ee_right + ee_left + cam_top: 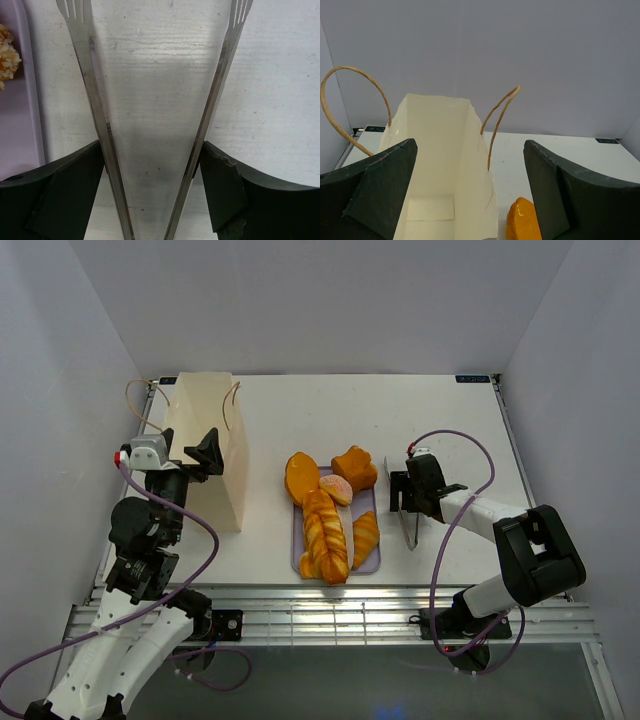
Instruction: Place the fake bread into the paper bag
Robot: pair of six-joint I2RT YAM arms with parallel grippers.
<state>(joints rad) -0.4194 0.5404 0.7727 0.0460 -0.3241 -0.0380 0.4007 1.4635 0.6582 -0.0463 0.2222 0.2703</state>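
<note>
The paper bag (205,445) stands open at the left, its cord handles up; the left wrist view looks into its interior (435,150), where no pastry shows. The fake bread lies on and beside a lilac tray (372,562): an oval loaf (301,478), a chunky pastry (354,468), a small bun (336,488) and braided loaves (325,530). One orange pastry (522,220) shows to the right of the bag. My left gripper (205,453) (470,190) is open and empty at the bag's near rim. My right gripper (400,502) (152,165) grips the metal tongs (95,110) by both arms.
The tongs (410,528) lie low over the table right of the tray, tips towards the far edge. The tray's edge (30,100) and a bit of pastry (6,57) show left of them. White walls enclose the table on three sides.
</note>
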